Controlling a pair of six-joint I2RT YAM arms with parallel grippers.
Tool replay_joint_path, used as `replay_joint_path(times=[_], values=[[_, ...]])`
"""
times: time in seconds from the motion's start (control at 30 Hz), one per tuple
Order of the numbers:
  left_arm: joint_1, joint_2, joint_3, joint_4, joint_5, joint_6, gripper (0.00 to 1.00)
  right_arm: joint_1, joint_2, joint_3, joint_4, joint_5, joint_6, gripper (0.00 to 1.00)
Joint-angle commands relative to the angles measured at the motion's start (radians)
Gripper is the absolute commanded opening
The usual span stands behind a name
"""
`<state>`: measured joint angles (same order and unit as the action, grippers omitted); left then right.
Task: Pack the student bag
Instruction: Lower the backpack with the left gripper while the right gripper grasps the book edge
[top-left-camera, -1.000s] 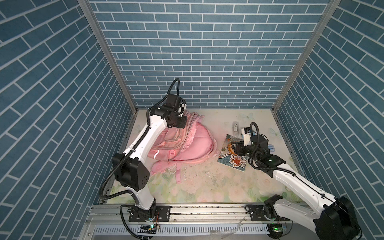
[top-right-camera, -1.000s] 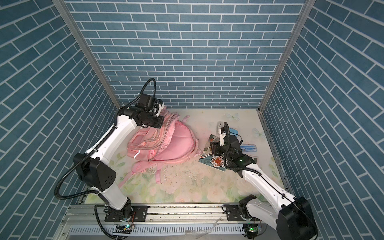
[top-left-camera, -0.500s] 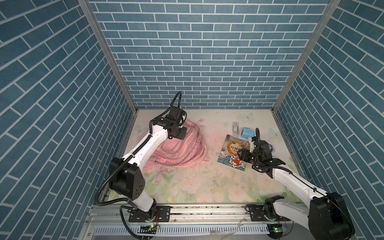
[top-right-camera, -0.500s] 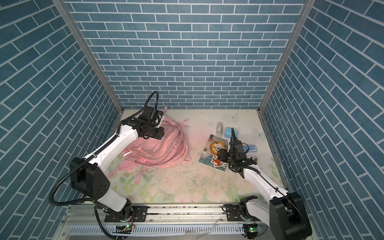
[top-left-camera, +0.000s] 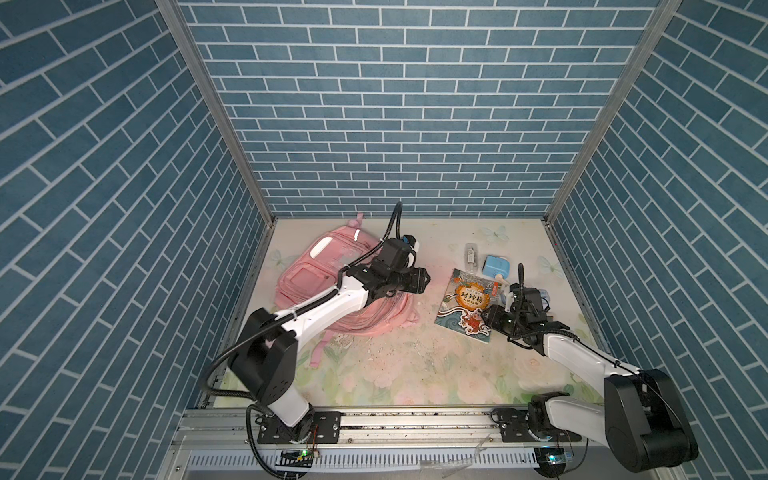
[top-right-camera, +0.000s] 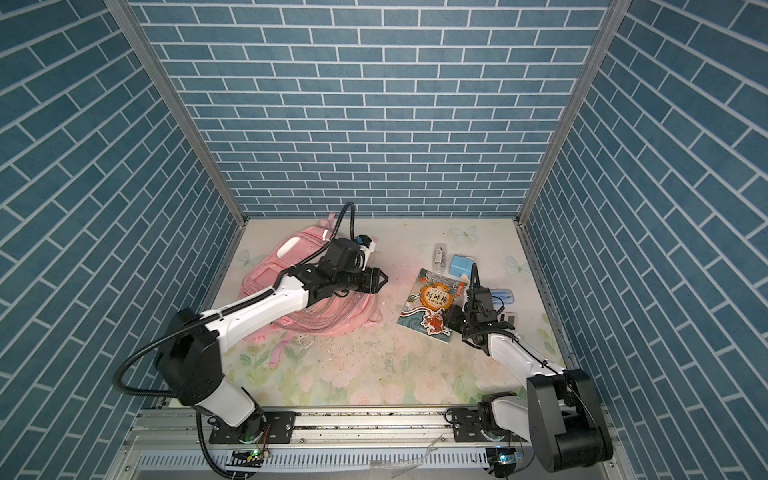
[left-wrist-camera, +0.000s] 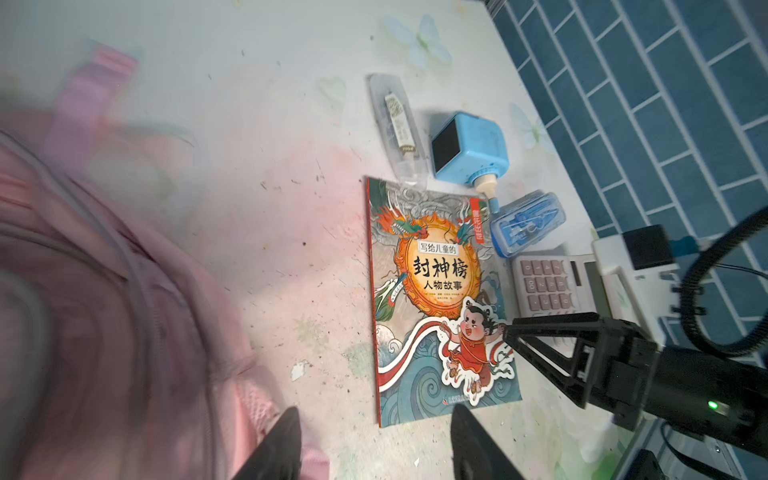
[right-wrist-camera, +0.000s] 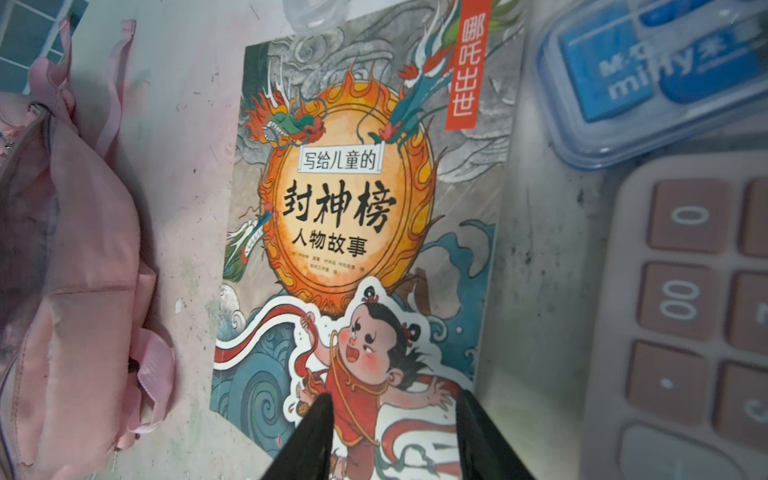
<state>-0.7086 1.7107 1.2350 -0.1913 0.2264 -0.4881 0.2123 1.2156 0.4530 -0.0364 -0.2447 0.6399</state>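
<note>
Dropped student bag (top-left-camera: 316, 274) lies flat; left end effector (top-left-camera: 424, 281) past edge.

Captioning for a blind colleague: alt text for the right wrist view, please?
A colourful children's storybook lies flat on the table, the right end effector open over its cover. The pink student bag lies on one side, a calculator and a blue case on the other.

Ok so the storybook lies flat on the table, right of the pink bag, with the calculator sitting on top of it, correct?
No. The calculator isn't on the storybook; it lies on the table beside it, on the side away from the pink bag. The right wrist view shows a strip of bare table between them. The rest holds.
</note>
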Motion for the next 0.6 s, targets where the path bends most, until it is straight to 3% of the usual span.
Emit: replay_joint_path(times=[0.0, 0.17, 0.57], values=[[-0.028, 0.077, 0.021, 0.112, 0.046, -0.047, 0.59, -0.009, 0.026, -0.01, 0.032, -0.033, 0.031, 0.46], [-0.052, 0.225, 0.091, 0.094, 0.106, -0.014, 0.59, -0.013, 0.077, -0.007, 0.03, -0.057, 0.026, 0.4], [-0.047, 0.406, 0.209, 0.018, 0.165, -0.019, 0.6, -0.018, 0.141, -0.022, 0.035, -0.08, 0.015, 0.27]])
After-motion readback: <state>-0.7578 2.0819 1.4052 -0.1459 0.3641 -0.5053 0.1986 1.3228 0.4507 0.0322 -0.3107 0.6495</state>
